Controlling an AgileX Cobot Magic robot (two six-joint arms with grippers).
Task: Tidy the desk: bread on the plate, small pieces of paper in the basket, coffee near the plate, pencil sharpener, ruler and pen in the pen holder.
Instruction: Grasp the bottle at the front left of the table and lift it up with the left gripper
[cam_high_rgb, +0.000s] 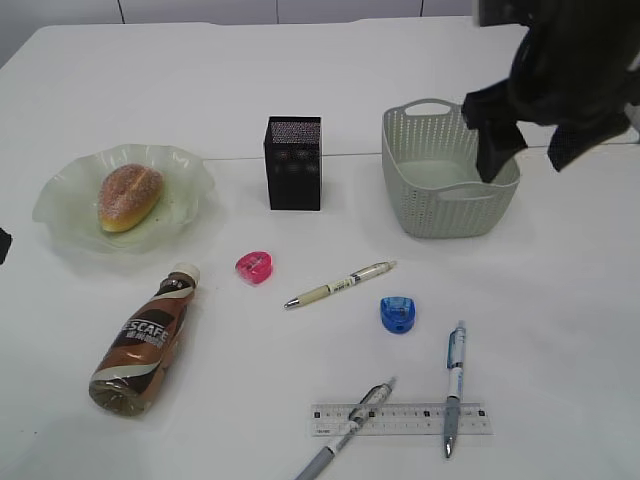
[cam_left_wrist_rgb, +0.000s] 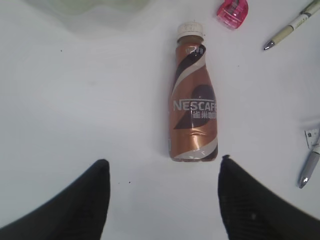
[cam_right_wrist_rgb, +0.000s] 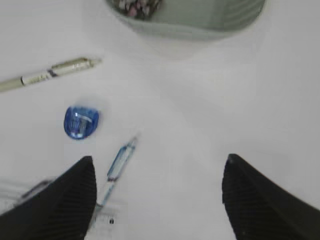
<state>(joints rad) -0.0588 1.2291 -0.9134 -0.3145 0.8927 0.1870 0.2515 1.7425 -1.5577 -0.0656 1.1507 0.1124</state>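
Left end effector (cam_left_wrist_rgb: 162, 200), open and empty, hovers high above the table on the near side of the base of the coffee bottle (cam_left_wrist_rgb: 194, 95), which lies flat on the surface (cam_left_wrist_rgb: 75, 100), long axis pointing straight away; the right end effector (cam_right_wrist_rgb: 157, 200), likewise open, hangs well apart.

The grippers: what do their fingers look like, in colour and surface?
Both grippers, left and right, have matte black fingers with a fine ribbed texture. The right arm is black as well. No cables or markings are visible.

glossy coffee btl (cam_left_wrist_rgb: 195, 105), woven plastic basket (cam_high_rgb: 450, 205), translucent ruler (cam_high_rgb: 400, 419)
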